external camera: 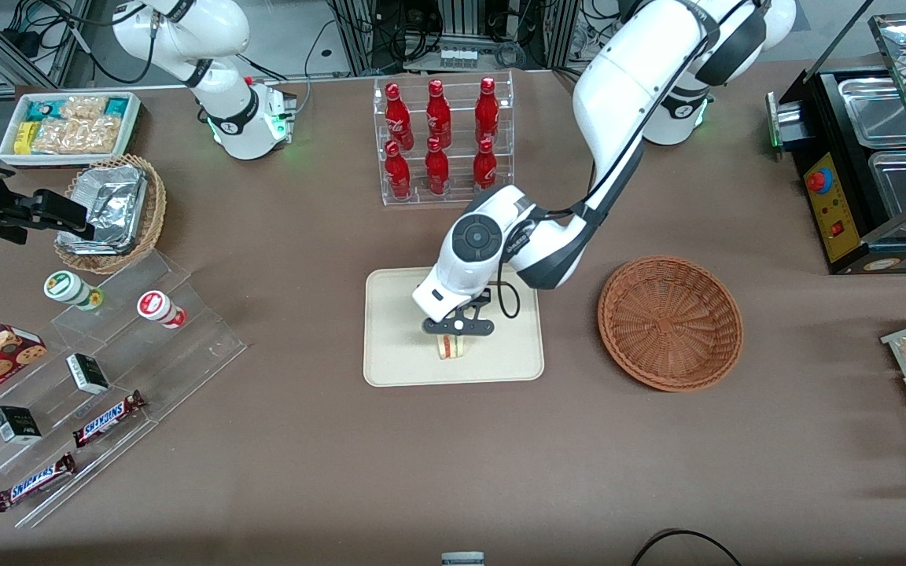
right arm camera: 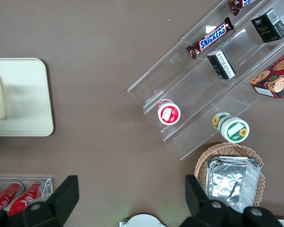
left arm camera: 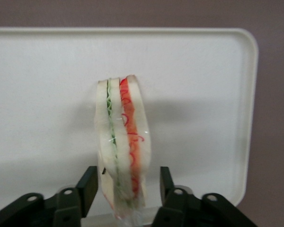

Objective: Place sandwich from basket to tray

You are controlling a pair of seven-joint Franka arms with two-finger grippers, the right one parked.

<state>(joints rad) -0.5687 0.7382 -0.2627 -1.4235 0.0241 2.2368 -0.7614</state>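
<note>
The gripper (external camera: 458, 328) hangs over the tray (external camera: 390, 362), fingers (left arm camera: 87, 185) apart beside the upright sandwich (left arm camera: 123, 142); the basket (external camera: 670, 322) sits nearby.

— What are you working on?
— You've got a plain brown cloth (external camera: 303, 472), evenly lit.
— And past its edge?
— Grey floor (external camera: 830, 31), metal framing (external camera: 355, 35) and loose cables (external camera: 414, 35).

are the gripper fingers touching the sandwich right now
Apart. In the left wrist view the gripper stands open around the sandwich on the tray, with white tray showing in a gap between each finger and the bread.
</note>
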